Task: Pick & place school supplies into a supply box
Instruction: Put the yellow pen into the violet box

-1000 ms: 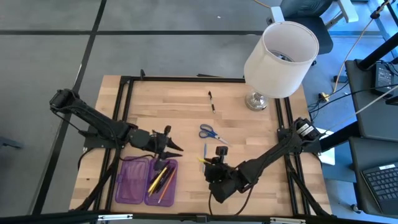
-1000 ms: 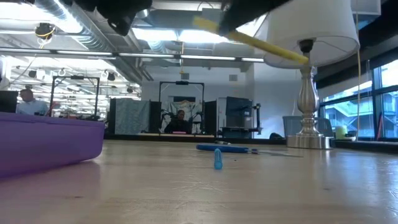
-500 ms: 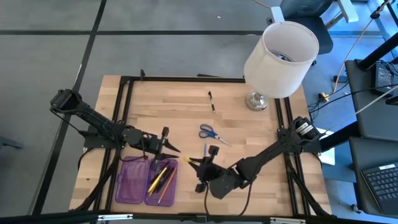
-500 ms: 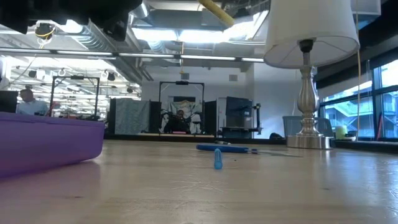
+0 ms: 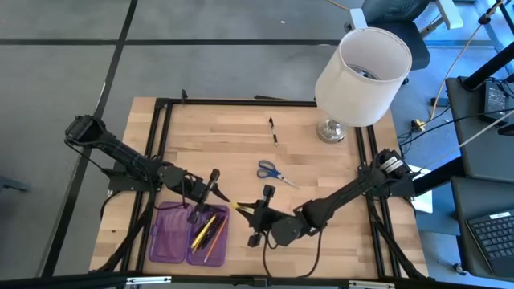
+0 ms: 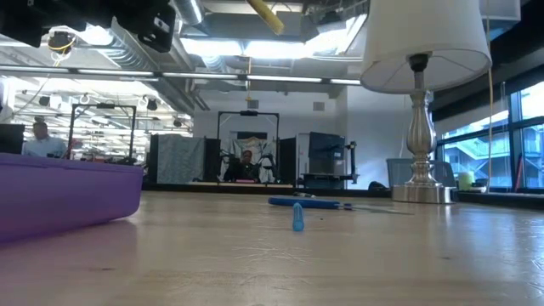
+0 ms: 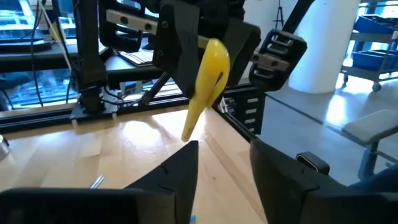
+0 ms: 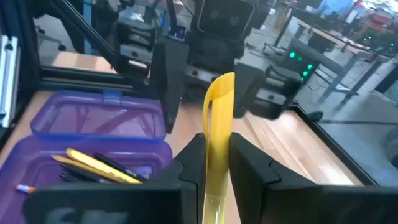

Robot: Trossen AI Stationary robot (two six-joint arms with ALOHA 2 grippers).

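High view: your right gripper (image 5: 250,213) hangs just beside the purple pencil case (image 5: 189,234), its fingers pinched tight on a yellow pen (image 8: 219,134) held above the table (image 5: 321,172). Your left gripper (image 5: 210,193) faces it over the case's edge, fingers parted around nothing, the pen's tip close in front of them. Pens and pencils (image 5: 207,232) already lie in the case's right half. Blue-handled scissors (image 5: 271,171) and a black pen (image 5: 274,132) rest mid-table, near the lamp (image 5: 361,68).
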